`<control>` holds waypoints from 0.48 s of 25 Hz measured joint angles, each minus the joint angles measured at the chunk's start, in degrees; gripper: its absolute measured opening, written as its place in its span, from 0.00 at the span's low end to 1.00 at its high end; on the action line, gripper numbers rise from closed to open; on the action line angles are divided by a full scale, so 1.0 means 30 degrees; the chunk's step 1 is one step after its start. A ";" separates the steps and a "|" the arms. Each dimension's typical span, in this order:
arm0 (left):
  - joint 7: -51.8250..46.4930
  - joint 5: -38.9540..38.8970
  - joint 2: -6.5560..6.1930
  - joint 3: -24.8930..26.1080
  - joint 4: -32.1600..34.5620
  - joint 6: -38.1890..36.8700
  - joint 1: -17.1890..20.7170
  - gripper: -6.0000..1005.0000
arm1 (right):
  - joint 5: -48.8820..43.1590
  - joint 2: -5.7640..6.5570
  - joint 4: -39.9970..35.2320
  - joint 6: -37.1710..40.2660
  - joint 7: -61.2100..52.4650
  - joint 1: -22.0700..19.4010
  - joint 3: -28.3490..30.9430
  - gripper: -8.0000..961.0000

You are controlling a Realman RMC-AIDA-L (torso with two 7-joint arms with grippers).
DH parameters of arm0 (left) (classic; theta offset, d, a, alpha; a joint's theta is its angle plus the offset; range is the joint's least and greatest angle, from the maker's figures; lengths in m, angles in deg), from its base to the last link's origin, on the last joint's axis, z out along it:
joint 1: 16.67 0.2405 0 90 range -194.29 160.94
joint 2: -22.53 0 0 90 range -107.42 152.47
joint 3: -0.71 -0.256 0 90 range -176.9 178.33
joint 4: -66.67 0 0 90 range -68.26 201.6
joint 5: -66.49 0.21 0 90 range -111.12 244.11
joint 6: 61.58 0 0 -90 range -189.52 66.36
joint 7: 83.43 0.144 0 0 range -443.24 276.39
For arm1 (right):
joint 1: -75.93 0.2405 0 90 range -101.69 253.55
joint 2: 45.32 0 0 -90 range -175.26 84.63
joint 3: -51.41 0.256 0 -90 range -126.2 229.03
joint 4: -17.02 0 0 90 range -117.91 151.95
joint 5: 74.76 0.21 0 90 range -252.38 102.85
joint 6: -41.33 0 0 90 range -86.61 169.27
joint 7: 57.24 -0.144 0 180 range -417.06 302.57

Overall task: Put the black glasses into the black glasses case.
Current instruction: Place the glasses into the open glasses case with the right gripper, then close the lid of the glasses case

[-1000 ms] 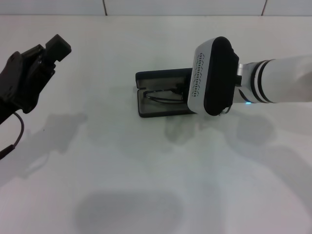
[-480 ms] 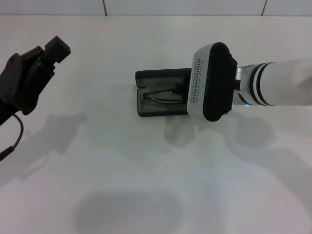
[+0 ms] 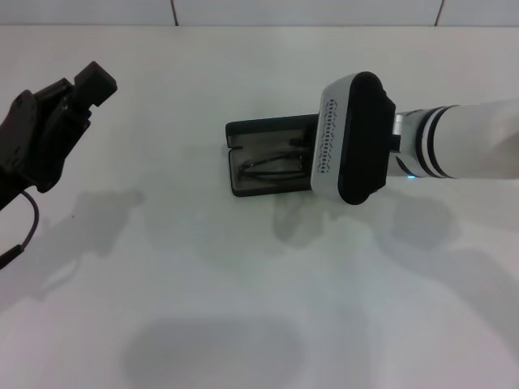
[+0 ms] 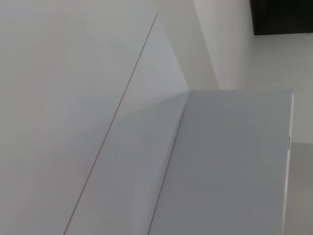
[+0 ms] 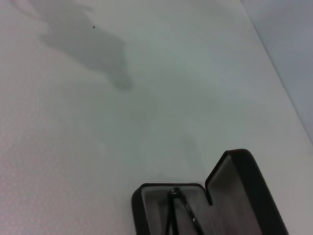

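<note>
- The black glasses case (image 3: pixel 263 158) lies open on the smooth white table (image 3: pixel 243 275): a flat rectangular shell with rounded corners and matte black outside walls. Its lid (image 3: pixel 272 130) is folded back on the far side of the tray.
- The right wrist view shows the case (image 5: pixel 210 205) lined with a dull grey, felt-like material, with a notch where lid and tray meet at the hinge.
- The black glasses (image 3: pixel 272 166) lie inside the tray of the case, a thin dark frame with slender curved arms against the grey lining. In the right wrist view only two thin black rods of the glasses (image 5: pixel 178 208) show, meeting in the tray.
- The right gripper (image 3: pixel 353 138) hangs just beside the right end of the case and covers that end in the head view. What shows of it is a rounded housing, white on one face with a row of small vent slots and black on the other, mounted on a white cylindrical arm with black rings. Its fingers are hidden, so I cannot tell how they stand.
- The left gripper (image 3: pixel 85 85) is well apart from the case, off to its left and raised above the table. It is blocky, angular and matte black, with a thin black cable looping below it. It is closed.
</note>
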 joint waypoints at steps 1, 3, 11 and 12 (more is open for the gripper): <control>0.0000 -0.0001 0.0002 -0.0016 -0.0001 -0.0001 0.0000 0.03 | -0.0141 0.0000 -0.0015 0.0000 -0.0002 -0.0054 0.0002 0.09; 0.0000 -0.0003 0.0006 -0.0038 0.0000 0.0000 -0.0002 0.03 | -0.0444 0.0000 -0.0142 -0.0022 -0.0018 -0.0256 0.0003 0.09; 0.0000 -0.0003 0.0009 -0.0084 0.0001 -0.0002 0.0117 0.03 | -0.0590 0.0002 -0.1732 0.0073 0.0000 -0.1515 0.0005 0.16; 0.0000 -0.0003 0.0009 -0.0086 0.0001 -0.0002 0.0118 0.03 | -0.0591 0.0000 -0.1950 0.0095 0.0002 -0.1661 0.0001 0.16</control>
